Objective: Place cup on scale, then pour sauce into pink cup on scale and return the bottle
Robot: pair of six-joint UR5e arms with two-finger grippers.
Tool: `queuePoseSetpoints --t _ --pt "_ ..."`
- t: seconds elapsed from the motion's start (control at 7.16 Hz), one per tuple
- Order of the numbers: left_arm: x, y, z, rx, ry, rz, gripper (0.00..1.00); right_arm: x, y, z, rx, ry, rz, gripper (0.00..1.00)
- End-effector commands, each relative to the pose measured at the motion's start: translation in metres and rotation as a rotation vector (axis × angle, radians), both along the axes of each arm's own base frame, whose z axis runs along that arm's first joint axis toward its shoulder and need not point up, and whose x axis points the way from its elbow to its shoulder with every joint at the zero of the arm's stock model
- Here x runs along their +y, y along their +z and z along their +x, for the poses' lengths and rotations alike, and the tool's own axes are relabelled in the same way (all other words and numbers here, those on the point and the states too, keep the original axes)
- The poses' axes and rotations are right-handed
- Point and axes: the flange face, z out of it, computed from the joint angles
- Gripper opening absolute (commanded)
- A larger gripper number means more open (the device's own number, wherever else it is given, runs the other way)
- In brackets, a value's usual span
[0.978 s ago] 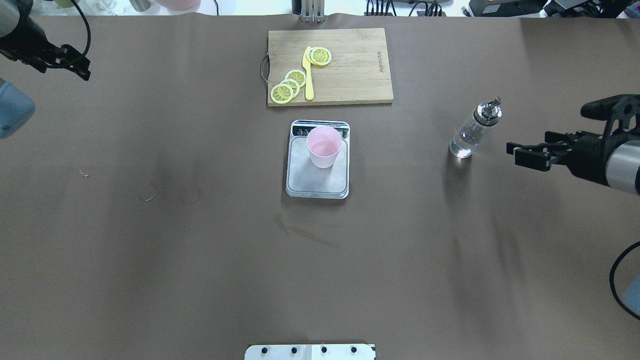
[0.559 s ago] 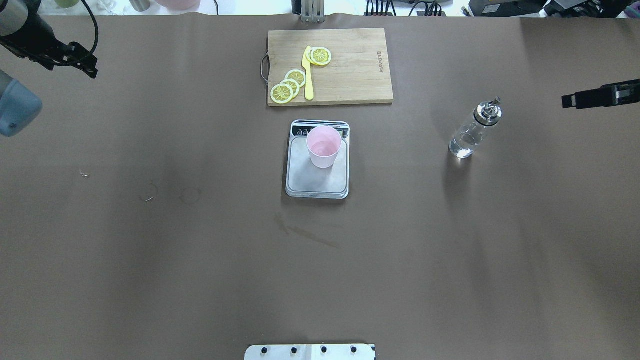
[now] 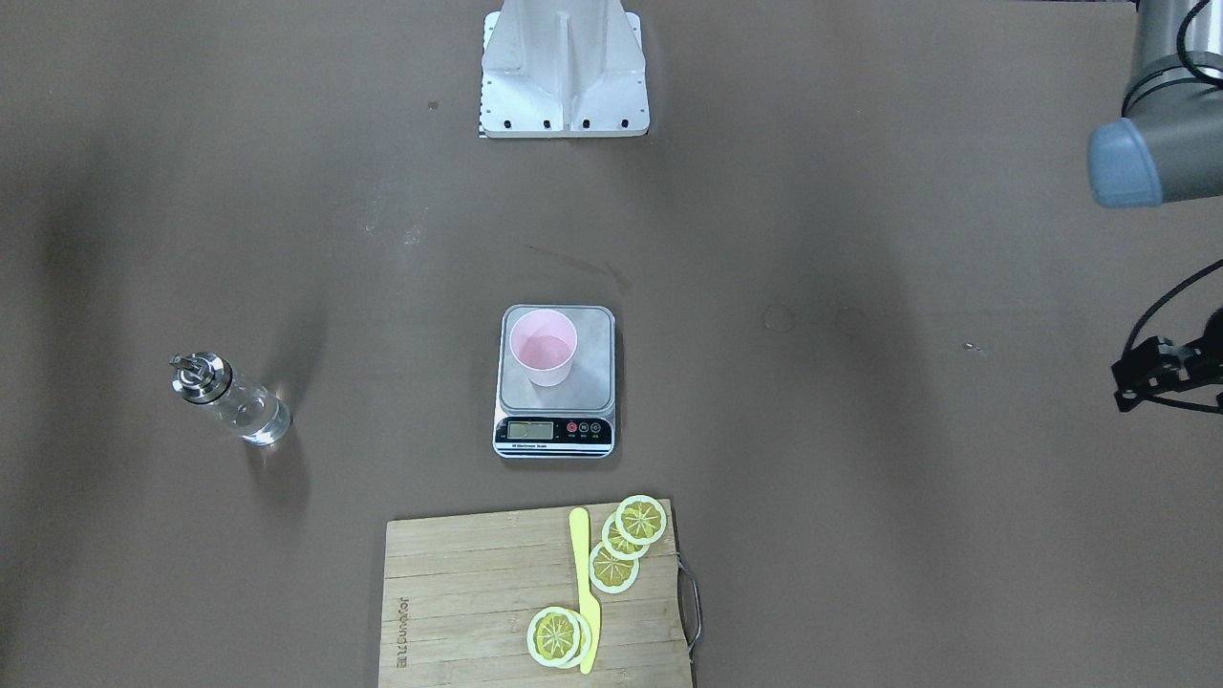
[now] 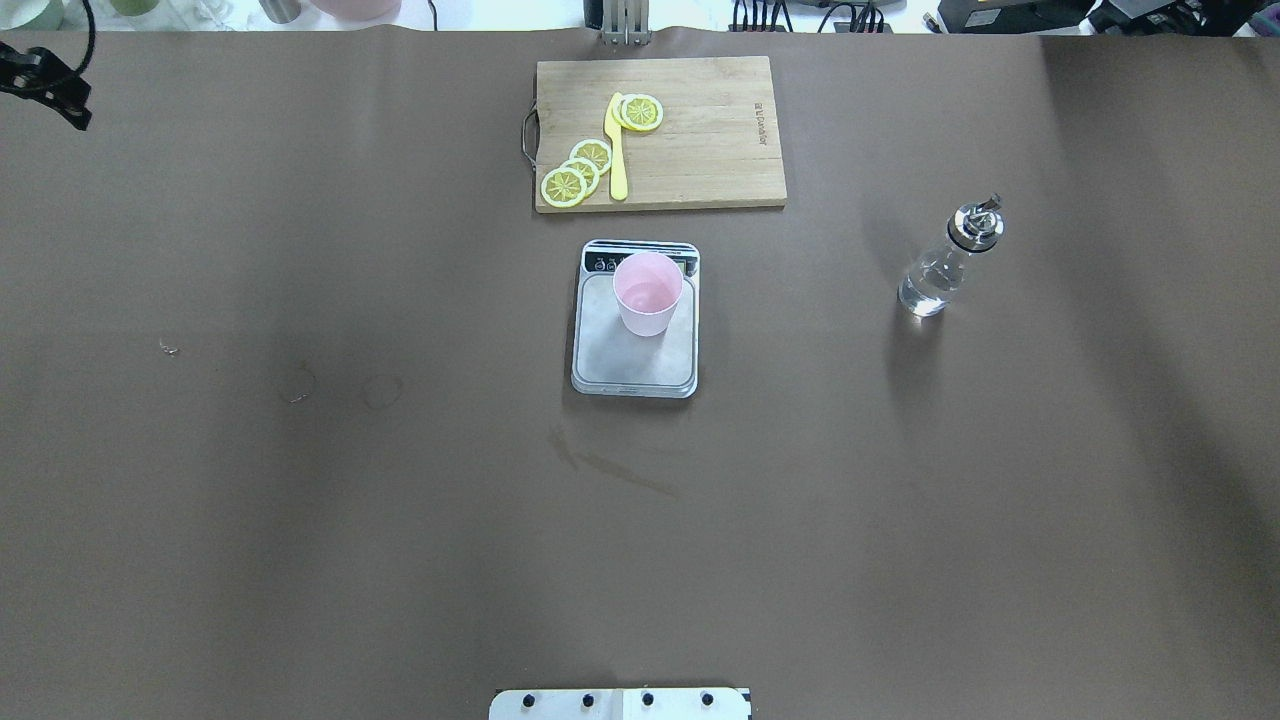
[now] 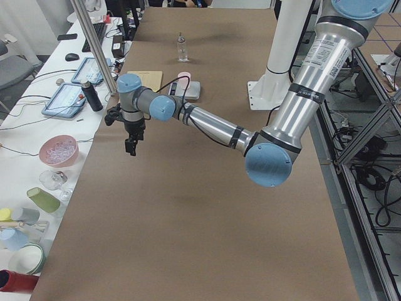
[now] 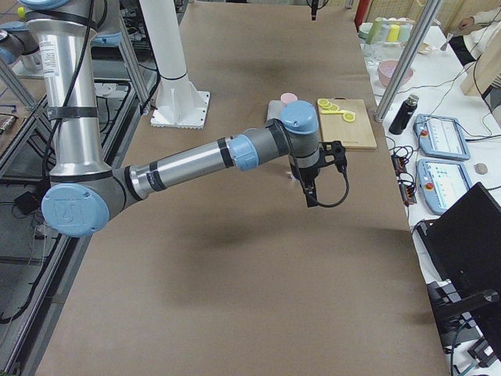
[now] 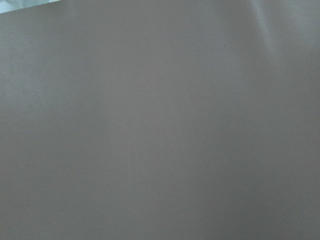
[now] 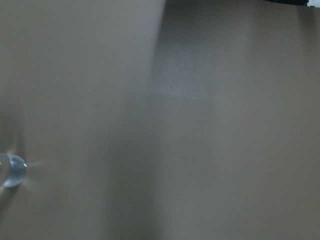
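Observation:
The pale pink cup [image 4: 648, 292] stands upright on the steel platform of the scale [image 4: 633, 362] at the table's middle; both also show in the front view, the cup [image 3: 543, 347] on the scale [image 3: 594, 368]. The clear glass bottle [image 4: 938, 270] with its metal spout stands alone on the table to the right, apart from both grippers; its base shows in the right wrist view [image 8: 12, 170]. My left gripper [image 5: 130, 147] hangs over the table's far left edge; I cannot tell if it is open. My right gripper [image 6: 309, 196] hangs off to the right; I cannot tell its state.
A wooden cutting board [image 4: 700, 130] with lemon slices [image 4: 580, 170] and a yellow knife [image 4: 617, 150] lies just behind the scale. The robot's base plate [image 4: 620, 703] sits at the near edge. A side bench with cups and tablets [image 5: 62, 100] runs along the far edge.
Both arms have pulled outward. The right gripper moved away from the bottle and left the overhead view; the left moved to the far left corner. Cup, scale and bottle stayed put.

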Motion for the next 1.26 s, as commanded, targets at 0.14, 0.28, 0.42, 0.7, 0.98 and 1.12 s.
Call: queuePoseSetpoints --t 0.14,0.28,0.42,0.7,0.98,1.12 --pt "0.018 0.124 -0.173 -0.028 0.018 -0.084 0.99 0.014 0.059 0.062 0.021 -0.087 -0.192 1.0" --pt "0.045 0.161 -0.19 -0.003 0.032 -0.11 0.99 0.017 0.054 0.06 0.006 -0.016 -0.25 1.0" --pt "0.059 0.178 -0.189 0.0 0.043 -0.126 0.99 0.021 0.068 0.053 -0.032 -0.009 -0.296 1.0" --pt "0.097 0.224 -0.182 0.029 0.039 -0.078 0.99 0.033 0.096 0.043 -0.02 -0.026 -0.273 1.0" --pt "0.094 0.192 -0.179 0.075 -0.128 -0.138 0.99 0.025 0.094 0.018 0.02 -0.007 -0.305 1.0" --pt "0.094 0.186 -0.178 0.101 -0.134 -0.134 0.99 0.024 0.095 0.016 0.041 -0.007 -0.249 1.0"
